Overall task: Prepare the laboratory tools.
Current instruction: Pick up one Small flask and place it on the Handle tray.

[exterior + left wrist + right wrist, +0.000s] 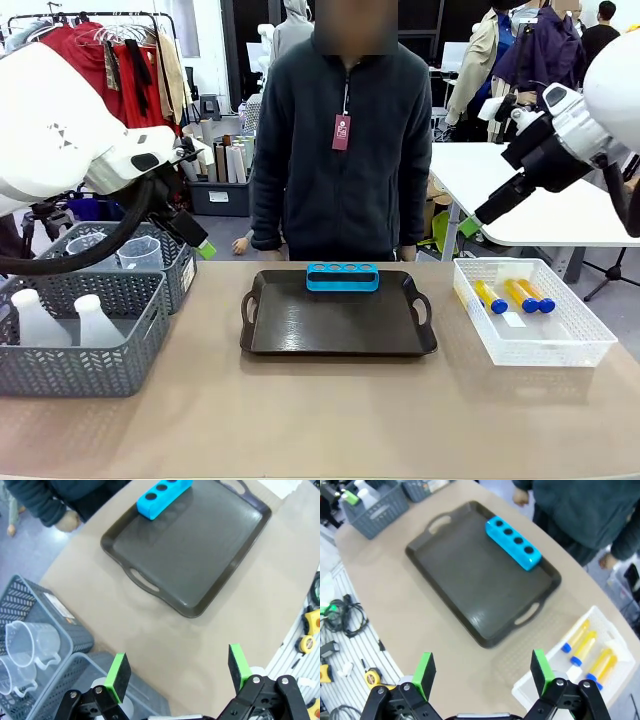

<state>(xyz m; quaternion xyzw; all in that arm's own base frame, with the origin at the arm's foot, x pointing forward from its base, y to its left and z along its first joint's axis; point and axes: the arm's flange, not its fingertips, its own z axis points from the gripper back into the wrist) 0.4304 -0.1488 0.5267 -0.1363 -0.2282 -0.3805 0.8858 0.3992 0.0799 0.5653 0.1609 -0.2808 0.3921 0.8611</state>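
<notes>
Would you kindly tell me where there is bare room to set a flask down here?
The tray is bare on the robot's side of the blue rack; so are the table along its near edge and the gaps from tray to grey baskets and to white basket. Inside the baskets there is some room too.

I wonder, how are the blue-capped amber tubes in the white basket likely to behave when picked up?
The amber tubes lie on their sides in the white basket, so, being round, they would probably roll if nudged. They look small and slim, so likely light. Their smooth walls may slip in a grip that is off-centre.
</notes>
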